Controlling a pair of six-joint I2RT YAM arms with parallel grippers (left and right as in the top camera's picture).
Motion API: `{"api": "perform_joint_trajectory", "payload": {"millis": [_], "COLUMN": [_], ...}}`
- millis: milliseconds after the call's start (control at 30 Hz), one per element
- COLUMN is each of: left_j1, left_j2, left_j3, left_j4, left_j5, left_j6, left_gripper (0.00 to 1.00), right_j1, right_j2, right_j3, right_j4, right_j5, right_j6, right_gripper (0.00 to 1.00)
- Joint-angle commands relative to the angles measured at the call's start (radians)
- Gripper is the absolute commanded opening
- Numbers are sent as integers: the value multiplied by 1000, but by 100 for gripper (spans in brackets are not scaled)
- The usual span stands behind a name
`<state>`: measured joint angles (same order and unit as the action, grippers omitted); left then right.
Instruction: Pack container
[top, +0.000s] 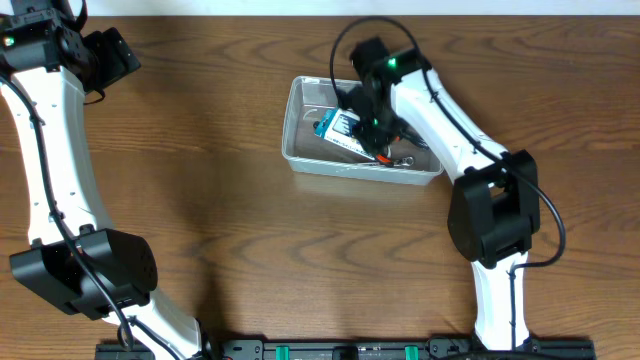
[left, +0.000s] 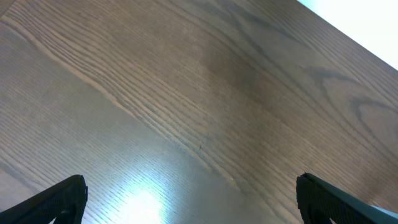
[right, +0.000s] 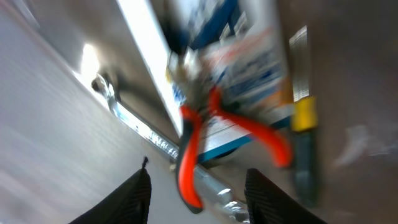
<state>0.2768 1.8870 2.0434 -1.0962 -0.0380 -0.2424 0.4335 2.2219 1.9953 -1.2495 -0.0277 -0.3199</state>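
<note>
The right gripper (right: 198, 185) has its jaws parted partway and clasps nothing. In the blurred right wrist view its two dark fingers (right: 134, 199) stand apart over the contents, with the end of one red handle showing in the gap between them; whether either finger touches it cannot be told. That handle belongs to a pair of red-handled pliers (right: 189, 152), which lies across a blue-and-white printed package (right: 249, 56). Just right of these in that view is a yellow-and-black tool (right: 303, 115), too smeared to name more closely. To the left is a silvery metal piece (right: 104, 88), also too blurred to name. From overhead, this gripper (top: 372, 130) hangs inside the container (top: 288, 135), the clear rectangular tub that sits on the wooden table (top: 220, 200), right of centre and toward the far side. The package (top: 338, 126) is in its left half and the pliers (top: 382, 152) are by its near wall. The left gripper (top: 122, 55) is well away at the far left corner of the table. The left wrist view shows this gripper (left: 191, 186) spread wide, one fingertip at each lower corner, with only bare wood grain (left: 205, 93) beneath and nothing held.
</note>
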Motion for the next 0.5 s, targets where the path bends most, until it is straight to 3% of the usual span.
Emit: {"api": "perform_joint_trajectory", "payload": {"millis": [0, 67, 233, 467], "left_j1": [0, 0, 0, 0], "left_j2": [4, 4, 4, 4], "left_j3": [5, 5, 5, 5], "left_j4": [-3, -3, -3, -3], "left_j5": [-16, -16, -16, -16], "left_j6": [2, 2, 2, 2], "left_gripper": [98, 98, 98, 98], "right_j1": [2, -3, -45, -118], "right_j2": [-6, -6, -6, -6], "right_j3": [171, 278, 478, 546], "right_j4": [-31, -56, -66, -63], "right_j5": [-4, 29, 149, 152], "right_j6": [48, 93, 195, 196], "right_gripper": [57, 99, 99, 99]}}
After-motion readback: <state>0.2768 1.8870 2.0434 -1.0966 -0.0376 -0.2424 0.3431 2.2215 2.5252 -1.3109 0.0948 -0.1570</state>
